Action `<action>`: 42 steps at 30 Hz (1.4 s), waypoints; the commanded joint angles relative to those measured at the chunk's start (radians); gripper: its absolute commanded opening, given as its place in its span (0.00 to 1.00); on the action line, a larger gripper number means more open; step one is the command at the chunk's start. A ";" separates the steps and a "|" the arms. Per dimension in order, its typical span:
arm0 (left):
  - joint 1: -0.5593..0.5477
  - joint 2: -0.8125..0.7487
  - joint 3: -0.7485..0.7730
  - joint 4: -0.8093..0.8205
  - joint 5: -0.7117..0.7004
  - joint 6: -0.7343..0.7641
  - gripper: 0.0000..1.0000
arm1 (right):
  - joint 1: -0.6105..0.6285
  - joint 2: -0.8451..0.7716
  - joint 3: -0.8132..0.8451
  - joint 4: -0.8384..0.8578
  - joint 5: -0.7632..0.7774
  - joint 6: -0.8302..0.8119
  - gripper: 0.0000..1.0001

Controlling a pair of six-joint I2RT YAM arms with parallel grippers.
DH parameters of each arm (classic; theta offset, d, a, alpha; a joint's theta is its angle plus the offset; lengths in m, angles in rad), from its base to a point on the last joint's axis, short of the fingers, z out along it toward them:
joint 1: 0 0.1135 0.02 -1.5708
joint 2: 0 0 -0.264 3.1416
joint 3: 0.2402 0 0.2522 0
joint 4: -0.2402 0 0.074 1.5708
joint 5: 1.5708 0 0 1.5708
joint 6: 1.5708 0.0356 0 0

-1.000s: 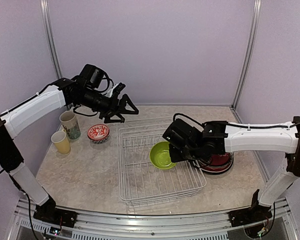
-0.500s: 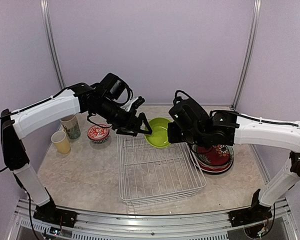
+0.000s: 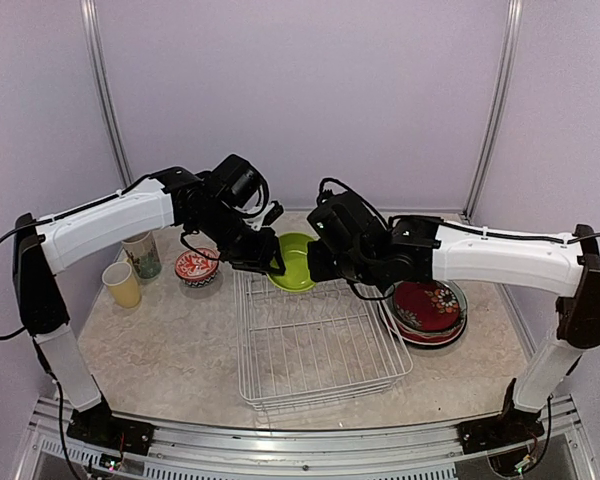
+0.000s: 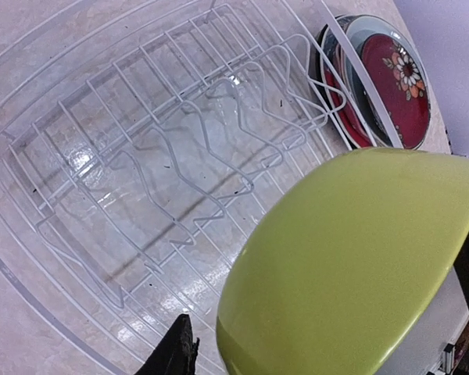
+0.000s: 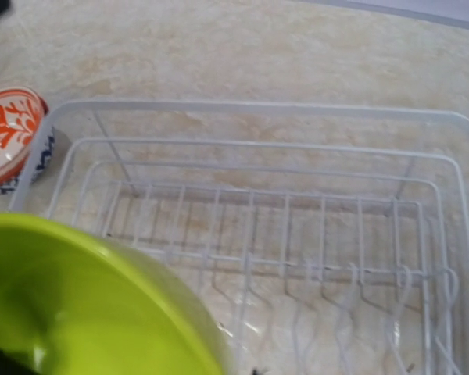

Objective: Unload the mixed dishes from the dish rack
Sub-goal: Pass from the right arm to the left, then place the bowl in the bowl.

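Top external view: the lime green bowl is held above the dish rack's far edge, its rim pinched by the right fingers and straddled by the left fingers, whose grip cannot be told, seemingly for a handover.

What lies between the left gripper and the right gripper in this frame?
Top view: a lime green round bowl, raised above the far end of the white wire dish rack, between the left gripper and the right gripper.

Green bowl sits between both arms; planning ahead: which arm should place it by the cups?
Probably left. Its pincer straddles the bowl, and the cups stand on its side; plates fill the right side.
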 commanded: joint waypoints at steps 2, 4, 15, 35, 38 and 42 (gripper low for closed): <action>-0.003 0.016 0.027 -0.031 -0.068 0.008 0.26 | -0.005 0.043 0.076 -0.001 -0.015 -0.019 0.00; -0.002 0.013 0.029 -0.033 -0.089 0.008 0.15 | -0.005 0.057 0.090 -0.013 -0.015 -0.015 0.00; 0.055 -0.028 0.023 -0.025 -0.146 0.015 0.00 | -0.004 0.058 0.117 -0.047 -0.002 -0.018 0.48; 0.547 0.040 0.095 -0.108 -0.144 -0.046 0.00 | -0.004 -0.228 -0.162 0.072 0.057 0.018 0.82; 0.584 0.113 0.132 -0.147 -0.136 -0.062 0.01 | -0.003 -0.254 -0.193 0.080 0.058 0.029 0.82; 0.588 0.173 0.136 -0.159 -0.144 -0.064 0.00 | -0.004 -0.295 -0.236 0.099 0.069 0.034 0.83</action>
